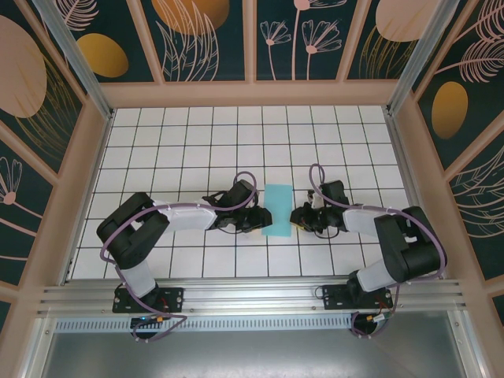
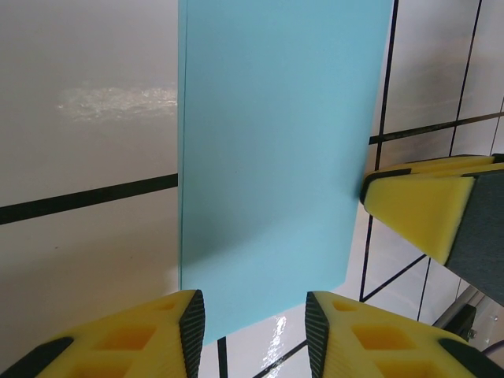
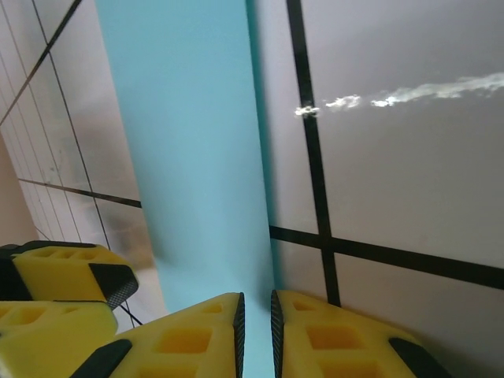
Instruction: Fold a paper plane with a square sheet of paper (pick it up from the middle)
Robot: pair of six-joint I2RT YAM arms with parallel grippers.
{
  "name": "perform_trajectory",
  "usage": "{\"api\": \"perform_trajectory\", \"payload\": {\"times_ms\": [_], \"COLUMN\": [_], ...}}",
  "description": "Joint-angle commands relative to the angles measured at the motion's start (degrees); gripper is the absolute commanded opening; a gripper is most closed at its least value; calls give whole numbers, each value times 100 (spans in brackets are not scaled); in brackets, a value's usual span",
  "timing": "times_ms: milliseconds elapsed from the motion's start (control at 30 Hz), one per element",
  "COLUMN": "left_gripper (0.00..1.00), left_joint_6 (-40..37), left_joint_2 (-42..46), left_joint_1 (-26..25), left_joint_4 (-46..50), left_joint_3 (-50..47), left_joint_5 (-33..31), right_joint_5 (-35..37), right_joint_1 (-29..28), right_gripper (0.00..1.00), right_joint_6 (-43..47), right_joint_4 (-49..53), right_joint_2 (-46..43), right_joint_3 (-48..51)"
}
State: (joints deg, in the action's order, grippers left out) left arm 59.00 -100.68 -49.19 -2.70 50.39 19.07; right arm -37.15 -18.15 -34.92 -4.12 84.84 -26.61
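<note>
We see the paper (image 1: pixel 277 209) flat on the desk (image 1: pixel 197 142), left pincer (image 2: pixel 253 315) half open at its edge, empty, right pincer (image 3: pixel 257 315) nearly closed opposite, grip unclear; uneven pulls could skew the fold.

The square sheet of paper (image 1: pixel 276 210) is plain light turquoise with no marks. It now shows as a narrow upright rectangle, about one grid tile wide and two long. It lies flat on the white gridded bench (image 1: pixel 197 142), near the middle and a little toward the 6 o'clock edge. Its long sides run from 6 to 12 o'clock, leaning slightly toward 1. In the left wrist view one long side shows a faint doubled edge. In the right wrist view a darker band runs along one long side.
</note>
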Motion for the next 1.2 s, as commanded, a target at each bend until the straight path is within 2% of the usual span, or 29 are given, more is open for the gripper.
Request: {"api": "perform_trajectory", "payload": {"times_ms": [0, 233, 533, 800, 1167], "left_gripper": [42, 43, 43, 43, 44], "left_joint_6": [-64, -73, -104, -106, -104], "left_joint_2": [-98, -100, -36, -70, -95], "left_joint_1": [-34, -34, -38, -38, -35], "left_joint_4": [121, 197, 298, 279, 252], "left_joint_3": [124, 138, 138, 151, 172], "left_joint_5": [18, -51, -171, -134, -91], "right_joint_5": [17, 106, -3, -146, 269], "right_joint_1": [-14, -14, -28, -44, -48], "right_gripper": [21, 20, 21, 21, 21], "right_joint_6": [55, 55, 43, 28, 133], "right_joint_4": [-45, 7, 148, -91, 187], "right_joint_2": [134, 147, -330, 53, 191], "right_joint_3": [68, 97, -141, -68, -21]}}
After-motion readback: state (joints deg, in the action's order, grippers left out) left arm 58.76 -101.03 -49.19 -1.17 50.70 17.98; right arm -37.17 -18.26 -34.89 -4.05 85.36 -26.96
